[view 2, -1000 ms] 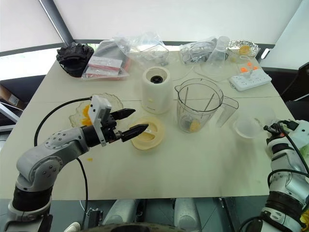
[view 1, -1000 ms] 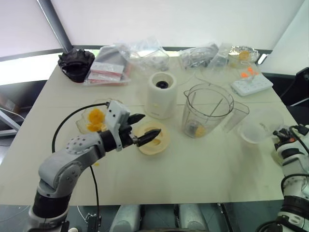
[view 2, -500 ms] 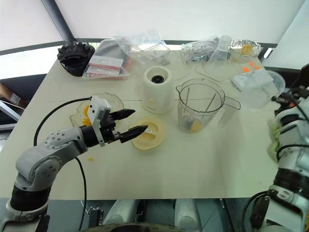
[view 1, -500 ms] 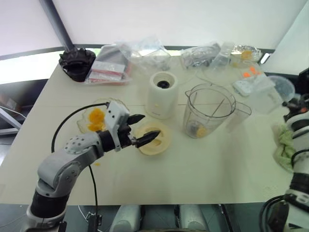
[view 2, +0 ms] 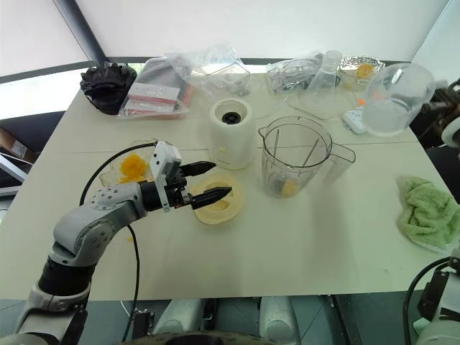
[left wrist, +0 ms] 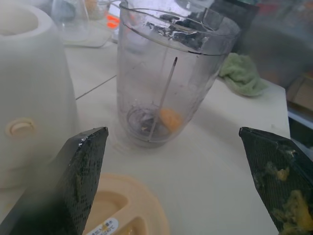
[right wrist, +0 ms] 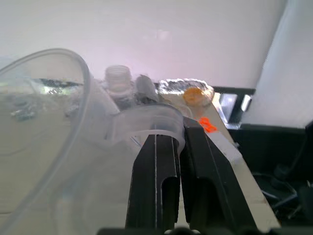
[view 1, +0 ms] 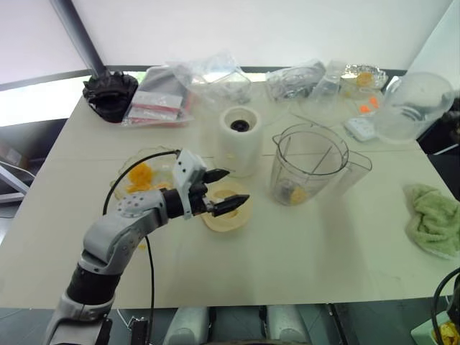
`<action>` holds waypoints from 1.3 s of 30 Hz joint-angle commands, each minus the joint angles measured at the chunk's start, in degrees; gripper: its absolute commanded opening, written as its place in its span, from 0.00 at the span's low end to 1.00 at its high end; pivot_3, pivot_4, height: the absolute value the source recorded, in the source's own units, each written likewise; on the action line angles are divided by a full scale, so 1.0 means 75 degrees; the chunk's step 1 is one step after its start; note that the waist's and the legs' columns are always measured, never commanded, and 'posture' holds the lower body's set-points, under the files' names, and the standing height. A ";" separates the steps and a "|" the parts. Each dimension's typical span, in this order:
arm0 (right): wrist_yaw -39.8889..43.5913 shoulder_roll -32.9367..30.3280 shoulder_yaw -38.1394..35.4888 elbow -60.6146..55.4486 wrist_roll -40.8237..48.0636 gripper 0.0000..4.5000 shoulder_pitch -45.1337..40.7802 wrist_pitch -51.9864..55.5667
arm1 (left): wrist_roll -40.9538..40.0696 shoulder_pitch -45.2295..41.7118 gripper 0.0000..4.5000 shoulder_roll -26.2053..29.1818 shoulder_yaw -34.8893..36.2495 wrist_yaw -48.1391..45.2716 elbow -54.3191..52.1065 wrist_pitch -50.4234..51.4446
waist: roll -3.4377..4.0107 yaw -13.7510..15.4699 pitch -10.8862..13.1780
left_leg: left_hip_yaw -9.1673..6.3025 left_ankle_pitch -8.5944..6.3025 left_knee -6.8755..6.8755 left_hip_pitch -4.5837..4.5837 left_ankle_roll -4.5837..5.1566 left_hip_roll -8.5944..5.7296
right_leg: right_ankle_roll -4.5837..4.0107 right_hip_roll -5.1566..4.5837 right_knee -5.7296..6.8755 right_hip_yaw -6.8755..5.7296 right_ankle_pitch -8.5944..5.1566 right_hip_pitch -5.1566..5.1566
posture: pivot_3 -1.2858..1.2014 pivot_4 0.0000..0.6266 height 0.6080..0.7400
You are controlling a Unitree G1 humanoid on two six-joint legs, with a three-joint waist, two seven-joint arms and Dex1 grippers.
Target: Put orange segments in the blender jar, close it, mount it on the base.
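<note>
No writing I can read; lid (view 2: 213, 201) sticker illegible. My left gripper (view 1: 228, 188) hangs spread wide over the lid, jar (view 1: 307, 167) just ahead-right holding a segment (left wrist: 169, 119), base (view 1: 240, 140) beside. Right gripper (right wrist: 177, 142) pinches a cup (view 2: 393, 99) handle aloft. Bare table (view 1: 302, 244) nearer.

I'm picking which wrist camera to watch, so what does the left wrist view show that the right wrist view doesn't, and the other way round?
Left wrist view: the left gripper, fingers open, frames the blender jar, an orange segment beside its blade hub, with the base, the cream lid and a green cloth around it. Right wrist view: the right gripper shut on the handle of the clear measuring cup, with a foil dish behind. Both: the table and, seemingly, the white power strip with orange marks.
</note>
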 commanded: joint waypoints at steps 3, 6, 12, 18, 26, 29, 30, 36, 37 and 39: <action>0.0503 -0.0408 0.0165 -0.0692 -0.0035 0.00 -0.0307 0.0159 | 0.0335 -0.0178 1.00 -0.0099 -0.0070 -0.0390 0.0289 -0.0632 | -0.0003 0.0029 0.0002 | 0.0000 0.0000 0.0000 -0.0003 0.0000 -0.0001 | 0.0001 -0.0001 -0.0006 0.0000 0.0001 0.0001 | 0.52 0.24 1.00; 0.0708 -0.0527 0.0310 -0.0810 -0.0147 0.00 -0.0418 0.0175 | 0.0542 -0.0222 1.00 -0.0225 -0.0126 -0.0437 0.0480 -0.0877 | -0.0003 0.0048 0.0002 | 0.0001 0.0000 0.0003 -0.0007 0.0000 -0.0003 | 0.0006 -0.0005 -0.0008 0.0001 0.0003 0.0001 | 0.52 0.24 1.00; 0.0846 -0.0582 0.0529 -0.0949 -0.0426 0.00 -0.0485 0.0110 | 0.0739 -0.0295 1.00 -0.0443 -0.0182 -0.0422 0.0556 -0.1001 | -0.0003 0.0047 0.0002 | -0.0001 0.0000 0.0001 -0.0025 0.0000 -0.0004 | 0.0021 -0.0005 -0.0007 0.0000 0.0011 -0.0019 | 0.52 0.24 1.00; 0.0813 -0.0542 0.0763 -0.1275 -0.0934 0.00 -0.0309 -0.0114 | 0.0793 -0.0176 1.00 -0.0481 -0.0177 -0.0360 0.0374 -0.0945 | -0.0002 0.0032 0.0001 | -0.0001 0.0001 0.0001 -0.0025 -0.0001 -0.0004 | 0.0024 -0.0005 -0.0004 0.0000 0.0013 -0.0022 | 0.52 0.24 1.00; 0.0804 -0.0461 0.1051 -0.1593 -0.1564 0.00 -0.0157 -0.0484 | 0.0849 -0.0207 1.00 -0.0441 -0.0148 -0.0366 0.0352 -0.0900 | -0.0002 0.0040 0.0001 | -0.0001 0.0001 0.0003 -0.0026 -0.0003 -0.0005 | 0.0024 -0.0005 -0.0002 0.0000 0.0013 -0.0022 | 0.52 0.24 1.00; 0.0815 -0.0430 0.1073 -0.1674 -0.1668 0.00 -0.0101 -0.0545 | 0.0847 -0.0214 1.00 -0.0429 -0.0149 -0.0375 0.0336 -0.0882 | -0.0002 0.0042 0.0001 | -0.0001 0.0001 0.0003 -0.0026 -0.0003 -0.0005 | 0.0025 -0.0005 -0.0002 0.0000 0.0014 -0.0022 | 0.52 0.24 1.00; 0.0831 -0.0449 0.1092 -0.1701 -0.1729 0.00 -0.0064 -0.0606 | 0.0845 -0.0214 1.00 -0.0423 -0.0153 -0.0377 0.0322 -0.0872 | -0.0002 0.0042 0.0001 | -0.0001 0.0001 0.0003 -0.0026 -0.0003 -0.0005 | 0.0025 -0.0005 -0.0002 0.0000 0.0014 -0.0022 | 0.52 0.24 1.00; 0.0936 -0.0538 0.1155 -0.2026 -0.2059 0.00 0.0248 -0.0922 | 0.0851 -0.0243 1.00 -0.0405 -0.0198 -0.0381 0.0318 -0.0808 | -0.0002 0.0041 0.0001 | -0.0001 0.0002 0.0004 -0.0025 -0.0003 -0.0005 | 0.0025 -0.0005 -0.0001 0.0000 0.0014 -0.0022 | 0.52 0.24 1.00; 0.0963 -0.0538 0.1159 -0.2073 -0.2103 0.00 0.0286 -0.0971 | 0.0850 -0.0240 1.00 -0.0402 -0.0196 -0.0381 0.0310 -0.0796 | -0.0002 0.0041 0.0001 | -0.0001 0.0002 0.0004 -0.0025 -0.0003 -0.0005 | 0.0025 -0.0005 0.0000 0.0000 0.0014 -0.0022 | 0.52 0.24 1.00; 0.1008 -0.0549 0.1176 -0.2164 -0.2204 0.00 0.0344 -0.1073 | 0.0853 -0.0234 1.00 -0.0399 -0.0192 -0.0382 0.0301 -0.0771 | -0.0002 0.0038 0.0001 | -0.0001 0.0002 0.0005 -0.0025 -0.0003 -0.0005 | 0.0025 -0.0005 0.0001 0.0000 0.0014 -0.0022 | 0.52 0.24 1.00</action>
